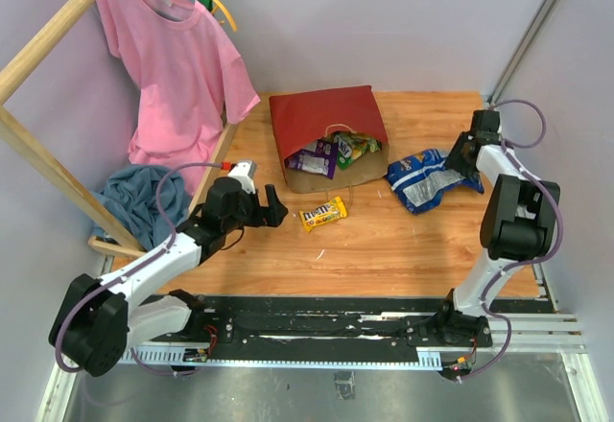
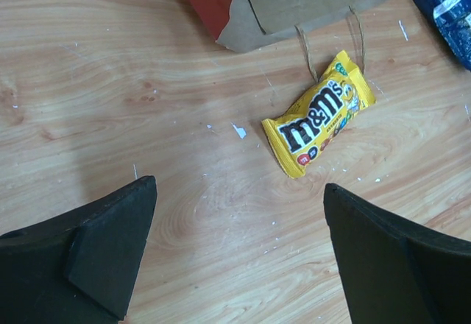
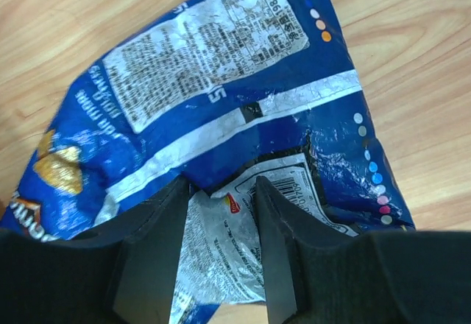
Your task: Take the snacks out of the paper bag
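Overhead, the paper bag [image 1: 321, 120] lies on its side near the desk's [image 1: 384, 249] far edge, with purple and green packets [image 1: 321, 156] in its mouth. The yellow candy pack [image 1: 322, 214] lies just before it, and the blue-white cookie bag [image 1: 422, 180] lies toward the right edge. From the left wrist, the left jaws stand wide apart above bare wood, clear of the yellow pack. From the right wrist, the right jaws clamp a crumpled fold of the cookie bag.
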